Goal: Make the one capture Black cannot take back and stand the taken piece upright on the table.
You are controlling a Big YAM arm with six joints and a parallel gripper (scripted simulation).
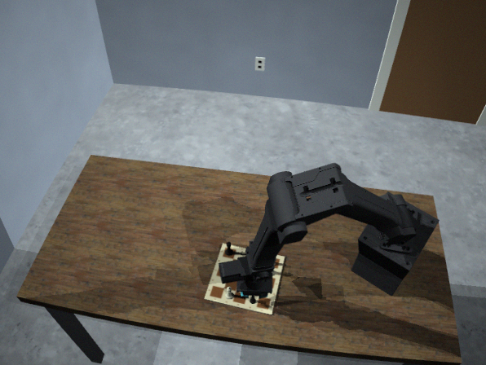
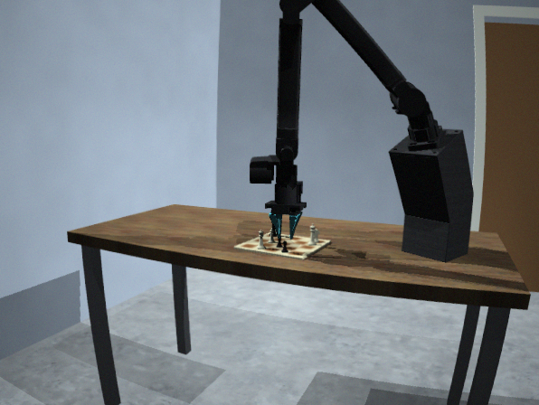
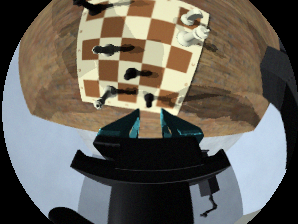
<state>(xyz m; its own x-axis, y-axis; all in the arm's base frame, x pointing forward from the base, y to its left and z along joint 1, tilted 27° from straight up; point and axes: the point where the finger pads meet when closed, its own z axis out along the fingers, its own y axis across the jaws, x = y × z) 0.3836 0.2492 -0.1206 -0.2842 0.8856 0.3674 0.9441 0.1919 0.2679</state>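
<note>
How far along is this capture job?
Done: nothing visible; no piece stands on the table off the board. In hand: the gripper hangs open and holds nothing, low over the board, with a black piece just below. Left: remove the taken piece, stand it on the table, move White's capturer.

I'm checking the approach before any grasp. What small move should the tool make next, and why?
Probably a short, straight descent. The tool hangs partly open and empty over the board. Its fingertips are above a black piece that shows just ahead of them in the wrist view. Lowering would bracket that piece before closing.
</note>
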